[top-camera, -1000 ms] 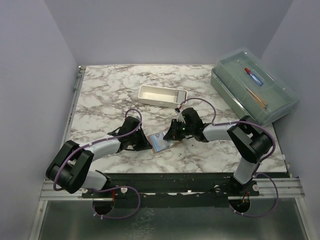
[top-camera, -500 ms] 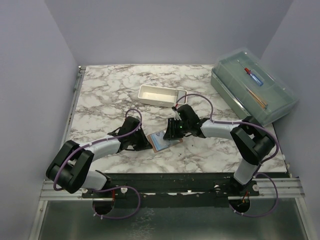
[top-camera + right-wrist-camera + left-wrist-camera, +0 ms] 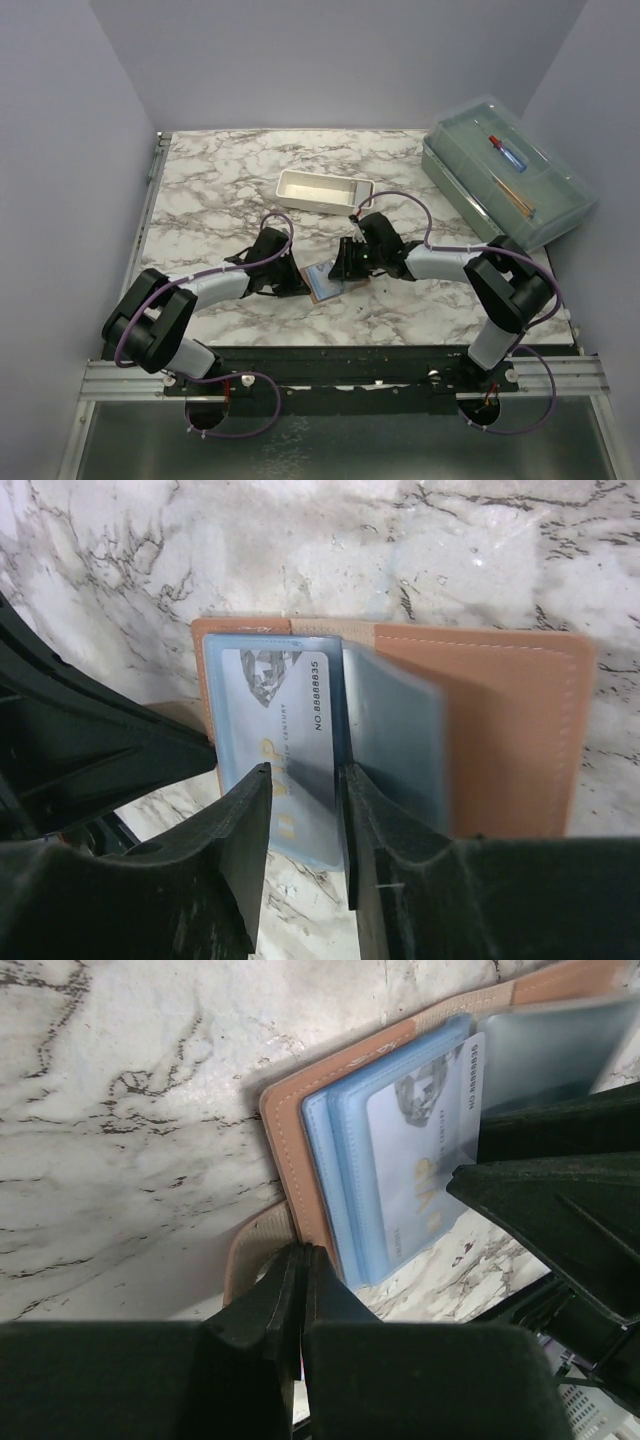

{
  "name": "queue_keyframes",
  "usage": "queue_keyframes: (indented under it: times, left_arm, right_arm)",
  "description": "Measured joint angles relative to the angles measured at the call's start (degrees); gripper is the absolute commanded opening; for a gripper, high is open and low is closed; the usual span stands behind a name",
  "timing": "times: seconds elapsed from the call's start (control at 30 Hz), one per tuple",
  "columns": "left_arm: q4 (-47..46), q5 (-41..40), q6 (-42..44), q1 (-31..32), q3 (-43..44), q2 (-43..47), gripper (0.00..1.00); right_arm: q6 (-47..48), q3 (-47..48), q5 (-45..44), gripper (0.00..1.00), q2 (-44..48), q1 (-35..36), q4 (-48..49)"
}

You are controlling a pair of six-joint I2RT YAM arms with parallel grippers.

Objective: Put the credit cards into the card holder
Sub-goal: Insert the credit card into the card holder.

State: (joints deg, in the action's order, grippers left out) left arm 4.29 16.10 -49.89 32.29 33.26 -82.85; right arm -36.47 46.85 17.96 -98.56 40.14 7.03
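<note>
Looking pretty far along to me. The small tan leather-look bifold card holder (image 3: 321,284) lies open on the marble-pattern table (image 3: 200,200), near the 6 o'clock edge between the two arms. One pale blue-white credit card (image 3: 268,715), with a number printed along its side, already sits on the blue sleeve panel of one half. I can't tell if it's pushed all the way into the pocket or just lying in the mouth of it. The other half has a blue-grey flap (image 3: 392,742) that's blurred, so no idea what's under it. I don't see any loose cards on the table, so my guess is what's left is seating this card and shutting the holder.

The left gripper (image 3: 297,1272) has its fingers pressed together on the tan edge of the holder at its 9 o'clock side, pinning it as far as I can see. The right gripper (image 3: 303,780) comes in from 3 o'clock with its fingers apart, straddling the card's lower end and not clamping anything I can make out.

Containers:
- **White rectangular tray (image 3: 323,190)**, at 12 o'clock of the holder: no card shows in it.
- **Big clear lidded box (image 3: 505,172)**, at 2 o'clock: lid on, with a blue tube with a red cap (image 3: 506,153) and a thin orange stick (image 3: 512,196) inside.
</note>
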Motion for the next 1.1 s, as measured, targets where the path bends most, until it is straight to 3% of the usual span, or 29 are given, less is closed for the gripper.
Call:
queue_keyframes:
  times: [0.33,0.47,0.57,0.67,0.9,1.1]
  left_arm:
    - [-1.4,-0.2,0.9,0.1,-0.7,0.0,0.02]
    - [-1.7,-0.2,1.0,0.1,-0.9,0.1,0.02]
    - [-1.8,-0.2,1.0,0.1,-0.9,0.2,0.02]
    - [-1.8,-0.2,1.0,0.1,-1.0,0.2,0.02]
    - [-1.9,-0.1,0.9,0.1,-1.0,0.2,0.02]
    - [-1.9,0.0,0.6,0.1,-1.0,0.2,0.02]
  right_arm:
    - [1.7,2.4,-3.5,0.50,0.8,0.3,-6.6]
    - [2.0,2.6,-3.7,0.45,0.9,0.4,-7.1]
    - [2.0,2.6,-3.7,0.32,0.9,0.4,-7.2]
    - [1.9,2.6,-3.6,0.26,0.9,0.4,-7.2]
    - [0.9,2.3,-1.9,0.24,0.7,0.9,-5.2]
    - [0.9,2.2,-1.0,0.29,0.7,1.2,-4.6]
